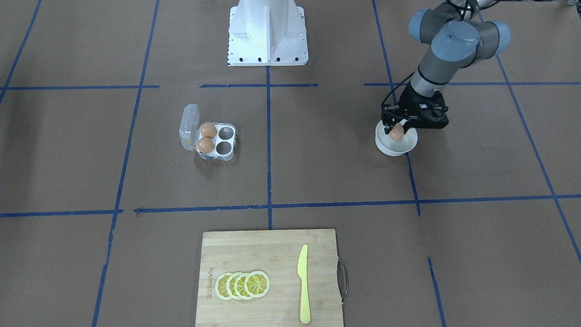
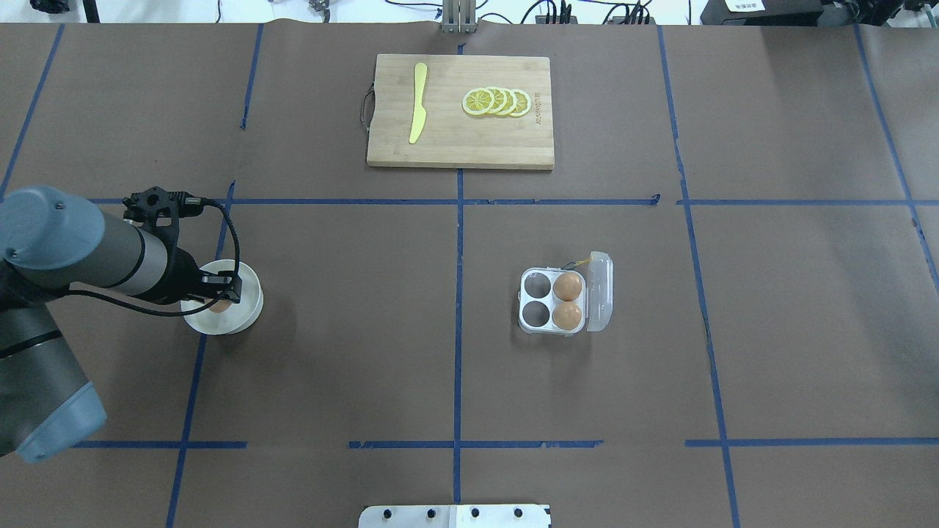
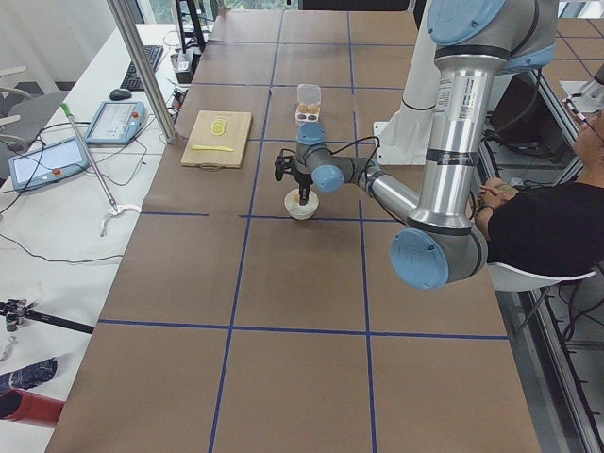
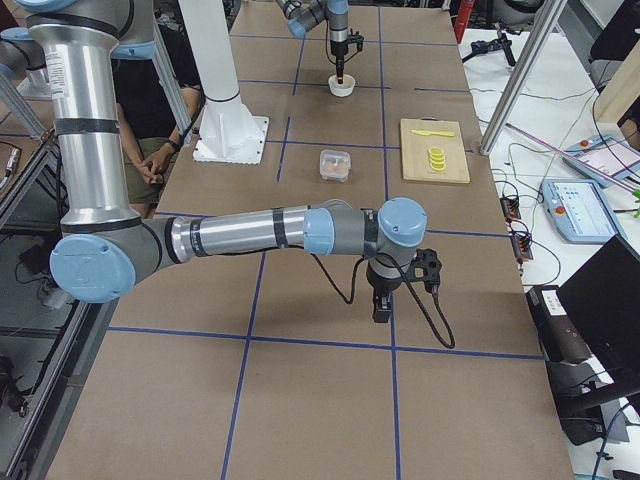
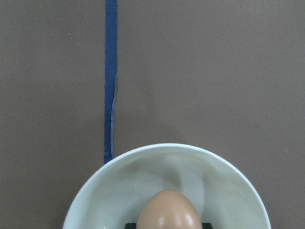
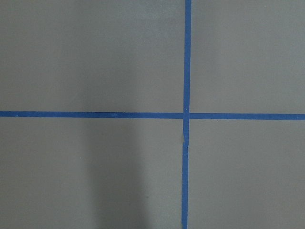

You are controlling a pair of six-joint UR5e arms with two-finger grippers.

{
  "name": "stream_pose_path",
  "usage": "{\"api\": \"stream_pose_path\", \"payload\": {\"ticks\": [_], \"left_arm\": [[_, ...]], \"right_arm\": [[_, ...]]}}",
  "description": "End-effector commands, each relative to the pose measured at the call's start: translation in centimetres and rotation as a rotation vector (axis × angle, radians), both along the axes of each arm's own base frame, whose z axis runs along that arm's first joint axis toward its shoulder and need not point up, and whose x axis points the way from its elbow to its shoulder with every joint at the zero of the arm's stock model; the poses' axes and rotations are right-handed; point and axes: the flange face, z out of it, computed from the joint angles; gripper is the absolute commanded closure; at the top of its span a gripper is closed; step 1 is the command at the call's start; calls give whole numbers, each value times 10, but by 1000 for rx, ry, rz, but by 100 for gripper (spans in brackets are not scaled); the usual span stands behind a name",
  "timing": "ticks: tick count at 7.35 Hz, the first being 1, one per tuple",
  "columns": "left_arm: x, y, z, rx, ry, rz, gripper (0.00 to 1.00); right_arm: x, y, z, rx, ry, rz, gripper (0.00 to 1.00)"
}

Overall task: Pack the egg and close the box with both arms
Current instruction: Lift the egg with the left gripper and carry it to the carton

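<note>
The left arm (image 2: 81, 253) comes in over the worktop's left edge, and the left gripper (image 2: 220, 296) hangs over a white bowl (image 2: 251, 293) near that edge. The egg (image 2: 218, 307) shows partly under its black fingers, inside the bowl's rim. Right of the centre sits the box (image 2: 525, 301), its clear lid (image 2: 600, 292) swung open towards the right edge. Two brown eggs (image 2: 568, 286) fill the cells beside the lid. A cutting board (image 2: 447, 147) bearing a yellow knife (image 2: 418, 103) and lemon slices (image 2: 497, 101) lies at the middle of the far edge.
</note>
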Motion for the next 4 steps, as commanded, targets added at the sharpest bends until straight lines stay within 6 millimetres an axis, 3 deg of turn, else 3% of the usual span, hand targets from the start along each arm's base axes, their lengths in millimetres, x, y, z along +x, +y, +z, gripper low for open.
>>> {"api": "stream_pose_path", "payload": {"ticks": [1,2,3,4], "left_arm": [[-33,-8,-62,34,42,-51,100],[-18,-16,-99,60,96,-55,100],[14,-41,-143,19,163,-108,100],[56,-46,-183,-17,214,-116,100]], "right_arm": [[0,2,5,-10,2,1,0],[1,12,10,-21,3,5,0],[1,12,8,-18,1,6,0],[0,15,12,-22,-2,1,0]]}}
